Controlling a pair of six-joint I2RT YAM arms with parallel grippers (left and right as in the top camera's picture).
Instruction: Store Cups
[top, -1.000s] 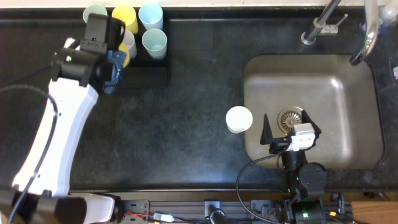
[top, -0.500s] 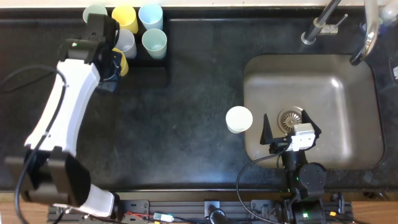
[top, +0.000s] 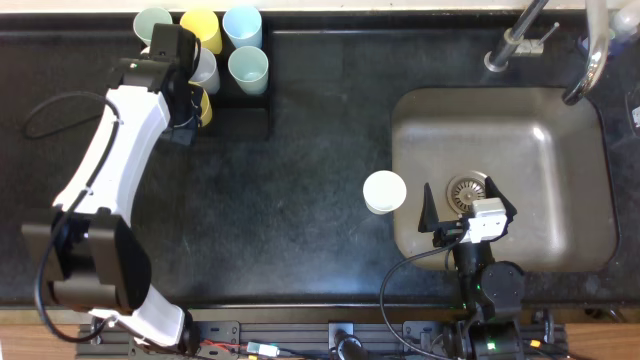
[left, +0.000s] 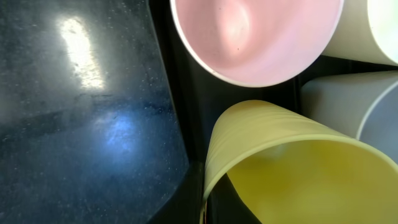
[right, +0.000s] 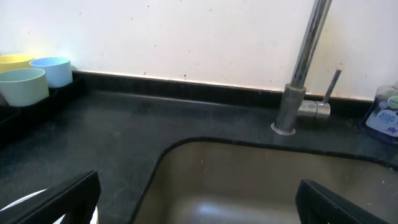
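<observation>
One yellow cup (left: 280, 162) pinched by left hand (top: 192, 104) over rack (top: 245, 121) | right hand (right: 199, 196) spread above sink (top: 545, 130) | black countertop (top: 300, 220), white wall (right: 186, 37)

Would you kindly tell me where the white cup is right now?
In the top view, the white cup stands on the dark countertop just left of the sink, beside the right gripper.

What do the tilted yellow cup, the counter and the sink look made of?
The yellow cup looks like matte plastic, thin-walled. The counter: dark speckled stone or composite, polished, showing glare. The sink: probably brushed steel, dull grey sheen.
</observation>
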